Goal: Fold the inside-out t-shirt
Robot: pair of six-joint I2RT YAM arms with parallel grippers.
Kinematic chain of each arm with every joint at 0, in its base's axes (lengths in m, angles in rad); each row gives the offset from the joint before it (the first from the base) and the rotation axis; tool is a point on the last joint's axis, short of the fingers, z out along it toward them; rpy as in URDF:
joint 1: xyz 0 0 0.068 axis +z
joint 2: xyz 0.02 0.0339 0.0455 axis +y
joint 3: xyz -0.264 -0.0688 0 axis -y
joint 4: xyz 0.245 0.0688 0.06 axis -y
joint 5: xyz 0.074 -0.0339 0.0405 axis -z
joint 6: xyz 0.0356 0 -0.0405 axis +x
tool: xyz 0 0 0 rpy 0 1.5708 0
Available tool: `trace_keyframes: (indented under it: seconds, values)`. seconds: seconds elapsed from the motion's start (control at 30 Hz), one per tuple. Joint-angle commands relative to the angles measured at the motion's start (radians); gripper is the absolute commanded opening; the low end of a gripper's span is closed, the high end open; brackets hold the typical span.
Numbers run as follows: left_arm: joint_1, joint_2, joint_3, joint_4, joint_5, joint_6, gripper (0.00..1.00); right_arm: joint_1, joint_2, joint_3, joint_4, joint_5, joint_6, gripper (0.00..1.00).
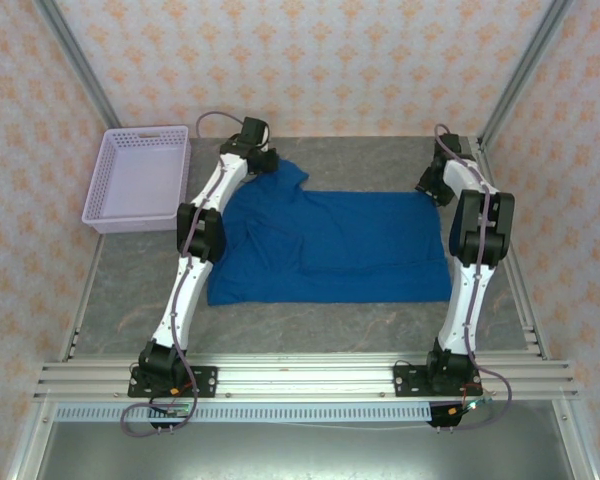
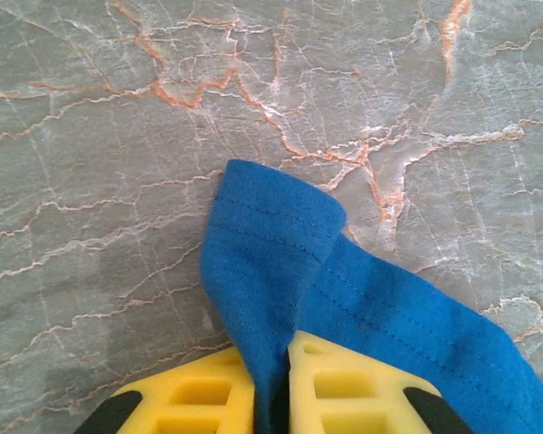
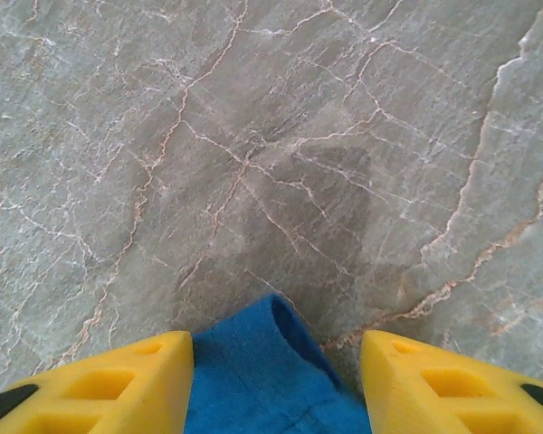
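Basket (image 1: 140, 178) of lavender plastic sits at the far left of the desk (image 1: 310, 320), just beside the left arm and no part of the job. Next to it the left claw (image 2: 285, 353) is at the far left corner of the t-shirt (image 1: 330, 245). The wrist view shows its yellow fingers (image 2: 344, 380) pressed together on a fold of blue cloth with a stitched hem, which rises off the stone-patterned top into the grip. The t-shirt itself lies spread mostly flat across the middle of the desk between the two arms, plain blue showing, with a crease across its lower middle and a fold pinched up at the left claw. At its far right corner the right claw (image 3: 276, 353) stands with its fingers apart, one on each side of a tip of the cloth, holding nothing. The step in hand looks like taking the two far corners to pull the cloth straight, and only the left side has its hold. The next move, as I judge it, calls for the right claw to close on that tip. Both arms would then lift together and pull the far edge away from the near edge, mostly at the left, so the cloth does not skew or bunch.
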Motion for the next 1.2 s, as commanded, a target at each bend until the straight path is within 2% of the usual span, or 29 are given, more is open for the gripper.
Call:
trace_keyframes:
  seconds: [0.0,0.23,0.5,0.7,0.93,1.1,1.17]
  values:
    - [0.02,0.017,0.023,0.019,0.003,0.001,0.13,0.001,0.048,0.061,-0.068,0.008,-0.024,0.49]
    - [0.029,0.015,0.022,0.026,0.012,0.008,0.09,0.002,0.108,0.146,-0.12,-0.008,-0.05,0.36]
    - [0.035,-0.007,0.023,0.054,0.017,0.039,0.0,0.002,0.134,0.243,-0.149,-0.036,-0.103,0.12]
    - [0.043,-0.079,0.021,0.047,0.028,0.067,0.0,0.003,0.106,0.279,-0.154,-0.051,-0.149,0.01]
    - [0.045,-0.219,-0.076,0.016,0.026,0.119,0.0,0.002,0.022,0.23,-0.146,-0.061,-0.182,0.0]
    - [0.044,-0.334,-0.167,-0.019,0.054,0.137,0.0,0.002,-0.085,0.116,-0.102,-0.071,-0.203,0.0]
    - [0.044,-0.399,-0.253,-0.004,0.071,0.135,0.0,0.002,-0.135,0.059,-0.088,-0.076,-0.205,0.0]
